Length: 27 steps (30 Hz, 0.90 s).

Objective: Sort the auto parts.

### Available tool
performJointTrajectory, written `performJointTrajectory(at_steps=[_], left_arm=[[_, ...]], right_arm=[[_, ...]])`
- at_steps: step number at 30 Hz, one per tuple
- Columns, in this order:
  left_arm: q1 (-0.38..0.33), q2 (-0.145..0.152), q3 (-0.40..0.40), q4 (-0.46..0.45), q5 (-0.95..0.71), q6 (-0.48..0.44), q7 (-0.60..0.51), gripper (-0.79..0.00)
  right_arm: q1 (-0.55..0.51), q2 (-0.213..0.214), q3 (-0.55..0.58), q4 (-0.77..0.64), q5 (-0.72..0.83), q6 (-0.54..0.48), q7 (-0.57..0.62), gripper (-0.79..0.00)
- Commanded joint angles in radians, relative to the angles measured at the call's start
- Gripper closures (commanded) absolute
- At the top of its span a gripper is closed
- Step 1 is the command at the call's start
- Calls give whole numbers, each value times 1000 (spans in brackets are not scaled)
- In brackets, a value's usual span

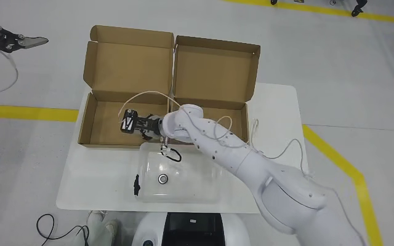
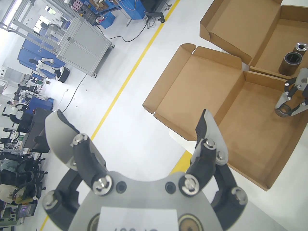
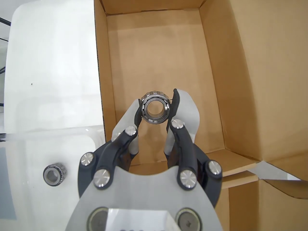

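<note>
My right gripper point(image 3: 156, 111) is shut on a steel roller bearing point(image 3: 155, 109) and holds it well above the floor of the left cardboard box point(image 3: 154, 56). In the top view the right gripper point(image 1: 128, 121) sits over that left box point(image 1: 101, 117). A second roller bearing point(image 3: 54, 174) lies in the clear plastic tray point(image 1: 197, 184), where the top view also shows the bearing point(image 1: 163, 179). My left gripper point(image 2: 130, 131) hangs open and empty over the floor, off the table's far left corner point(image 1: 38, 42). Two dark cylinders point(image 2: 292, 62) stand in the right box point(image 2: 286, 32).
Both boxes have their lids folded back away from the robot. A black part point(image 1: 136, 183) sits at the tray's left edge and a black cable loop on my right wrist shows near its back edge. Thin white cables trail over the right box. The white table point(image 1: 277, 123) is bare at the right.
</note>
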Motion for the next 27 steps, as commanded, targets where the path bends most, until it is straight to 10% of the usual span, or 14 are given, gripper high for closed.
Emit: performJointTrajectory(at_steps=[1,10,16,27], left_arm=[[0,0,0,0,0,0,0,-785],[0,0,0,0,0,0,0,-785],[0,0,0,0,0,0,0,-785],[0,0,0,0,0,0,0,-785]], right_arm=[[7,-24,-8,45,3,-4,-2,0],[23,-123,-32,234,5,-12,-25,0],[37,-162,-31,321,-4,-17,-45,-212],[84,-182,-14,375,-11,-15,-94,-320]])
